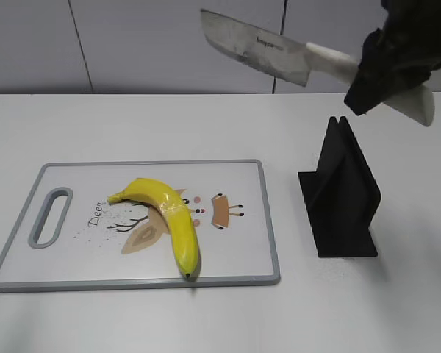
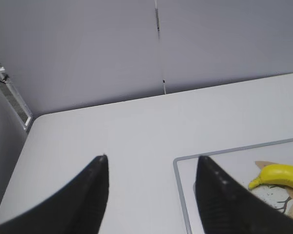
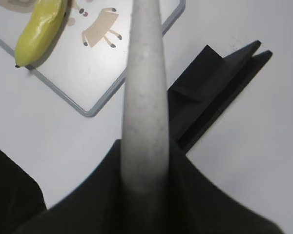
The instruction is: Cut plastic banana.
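Note:
The plastic banana (image 1: 169,217) lies curved on the white cutting board (image 1: 73,268), dark tip toward the front edge; it also shows in the left wrist view (image 2: 281,176) and the right wrist view (image 3: 36,31). My right gripper (image 1: 386,70) is shut on the white handle of a cleaver knife (image 1: 253,45), held high above the black knife stand (image 1: 342,195), blade pointing left. In the right wrist view the knife (image 3: 145,87) runs up the middle. My left gripper (image 2: 151,163) is open and empty, over the table by the board's far left corner.
The cutting board has a grey rim (image 2: 178,180) and a handle slot (image 1: 51,217) at its left end. The black stand (image 3: 219,92) sits on the white table to the right of the board. A grey wall stands behind the table.

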You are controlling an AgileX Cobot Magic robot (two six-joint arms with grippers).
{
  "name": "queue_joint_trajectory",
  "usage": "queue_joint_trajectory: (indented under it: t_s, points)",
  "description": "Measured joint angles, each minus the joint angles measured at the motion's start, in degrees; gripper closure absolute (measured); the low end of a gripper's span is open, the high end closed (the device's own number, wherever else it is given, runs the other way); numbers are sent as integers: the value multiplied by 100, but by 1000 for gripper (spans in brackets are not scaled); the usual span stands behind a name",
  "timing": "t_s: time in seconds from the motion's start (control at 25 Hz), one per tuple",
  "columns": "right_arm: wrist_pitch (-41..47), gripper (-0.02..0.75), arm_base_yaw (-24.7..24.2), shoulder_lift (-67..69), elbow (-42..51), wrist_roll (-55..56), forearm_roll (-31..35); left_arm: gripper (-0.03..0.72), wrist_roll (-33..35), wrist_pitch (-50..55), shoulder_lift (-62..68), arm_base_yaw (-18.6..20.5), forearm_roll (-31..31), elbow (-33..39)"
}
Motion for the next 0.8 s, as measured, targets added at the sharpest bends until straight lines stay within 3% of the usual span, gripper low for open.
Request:
queue_joint_trajectory:
  t_s: [0.28, 0.56, 0.68, 0.8]
  points:
    - [149, 549, 0, 600, -432, -1873, 476, 109, 1033, 87, 1568, -1114, -43, -1050]
    - [328, 549, 0, 1088, -642, -4252, 1032, 109, 2289, 1007, 2864, -2366, -133, -2260]
    - [345, 549, 0, 1298, -648, -5008, 1299, 109, 3042, 1572, 3338, -2958, -187, -2559]
    - [405, 549, 0, 1516, -755, -5526, 1486, 109, 3341, 1888, 3800, -3387, -111, -2644]
